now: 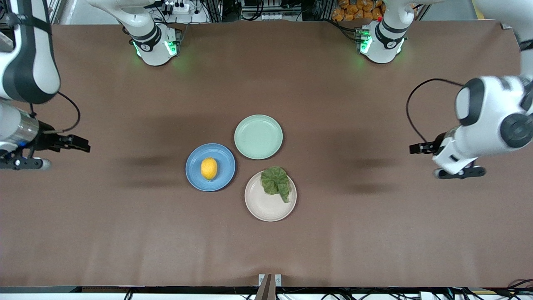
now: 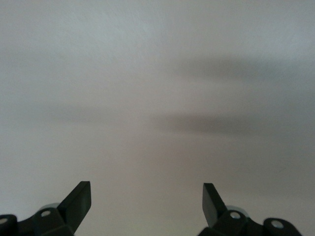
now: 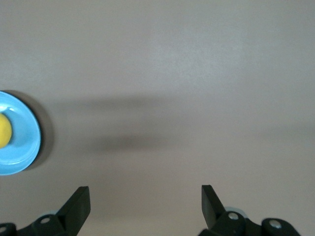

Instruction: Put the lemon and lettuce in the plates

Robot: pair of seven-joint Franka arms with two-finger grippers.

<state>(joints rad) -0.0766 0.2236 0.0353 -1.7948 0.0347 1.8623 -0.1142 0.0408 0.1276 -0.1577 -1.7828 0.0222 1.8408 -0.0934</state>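
The lemon lies in the middle of the blue plate. The lettuce lies on the cream-white plate, on the part toward the pale green plate. My right gripper is open and empty over bare table at the right arm's end. My left gripper is open and empty over bare table at the left arm's end. In the right wrist view the right gripper stands apart from the blue plate and the lemon. In the left wrist view the left gripper is over bare table only.
An empty pale green plate sits next to the two other plates, farther from the front camera. The brown table spreads wide around the three plates.
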